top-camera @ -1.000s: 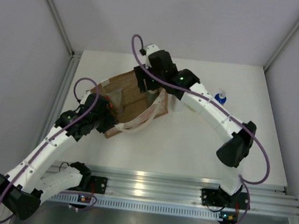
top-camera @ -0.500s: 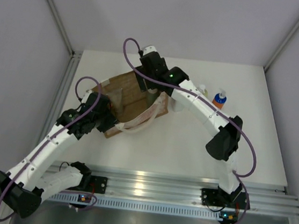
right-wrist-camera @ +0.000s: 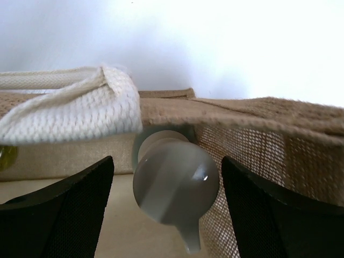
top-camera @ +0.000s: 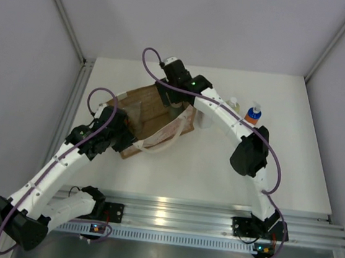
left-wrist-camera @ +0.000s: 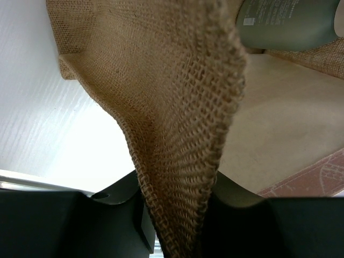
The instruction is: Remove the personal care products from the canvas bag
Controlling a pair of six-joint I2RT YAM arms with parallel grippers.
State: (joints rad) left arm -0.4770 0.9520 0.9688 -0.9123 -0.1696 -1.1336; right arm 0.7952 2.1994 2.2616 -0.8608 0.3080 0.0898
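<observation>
Top external view, canvas bag [top-camera: 152, 117] lying mid-table, left gripper [left-wrist-camera: 177, 217] clamped on its jute edge, right gripper [right-wrist-camera: 167, 209] inside it, fingers [right-wrist-camera: 59, 215] spread either side of the beige pump top [right-wrist-camera: 174, 185], blue-orange bottle [top-camera: 252, 115] standing outside on the table [top-camera: 292, 174].

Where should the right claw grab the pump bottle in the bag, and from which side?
Probably the neck just behind the pump head, entering through the mouth of the canvas bag: the head points straight at the open right claw, so a head-on approach fits.

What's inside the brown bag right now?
A grey-green bottle and a pale pump top show inside the canvas bag. A clear plastic item and a bit of something yellow-green show there too.
</observation>
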